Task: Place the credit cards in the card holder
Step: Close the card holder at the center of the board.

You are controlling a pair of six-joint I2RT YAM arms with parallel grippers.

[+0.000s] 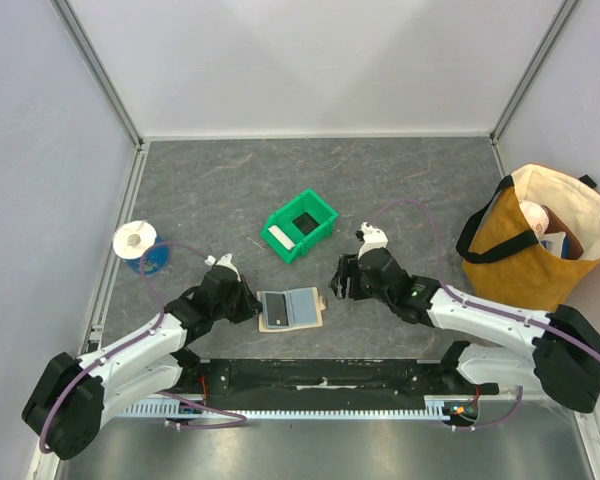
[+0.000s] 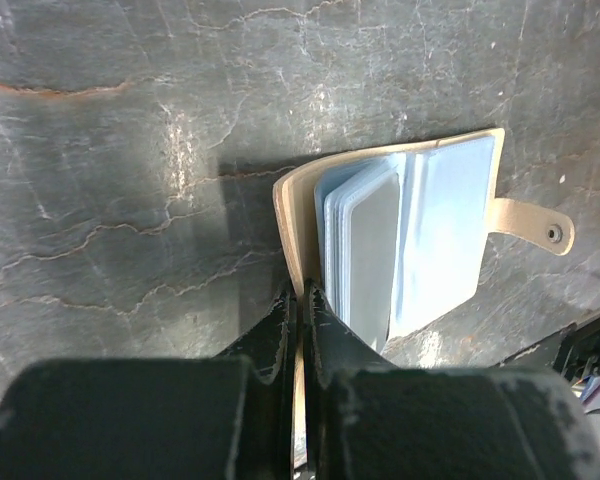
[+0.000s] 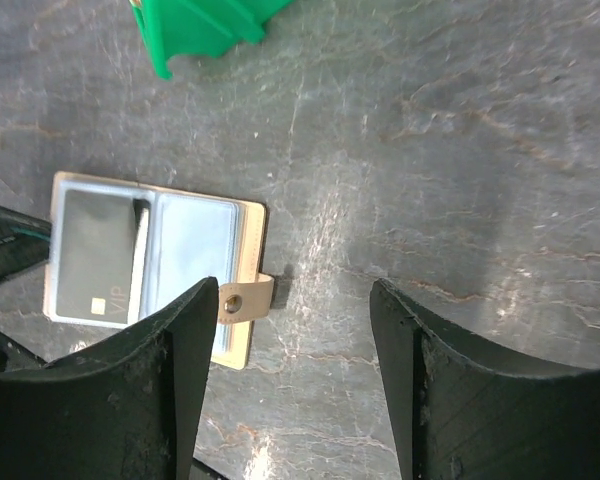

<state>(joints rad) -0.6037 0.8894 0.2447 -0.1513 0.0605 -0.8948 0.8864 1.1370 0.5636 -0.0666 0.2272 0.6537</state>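
The tan card holder [image 1: 305, 308] lies open on the table between the arms, its clear sleeves facing up and its snap strap [image 3: 244, 298] pointing right. A dark credit card [image 3: 90, 258] marked VIP sits in the left sleeve. My left gripper [image 2: 302, 292] is shut on the edge of the holder's left cover [image 2: 292, 215]. My right gripper [image 3: 295, 285] hangs open just right of the card holder [image 3: 242, 225], nothing between its fingers, with the left fingertip over the strap. A whitish credit card [image 1: 281, 237] lies in the green bin.
The green plastic bin [image 1: 318, 213] stands behind the holder. A mustard and cream tote bag [image 1: 540, 240] with items inside sits at the right edge. A white roll on a blue disc [image 1: 136, 241] is at the left wall.
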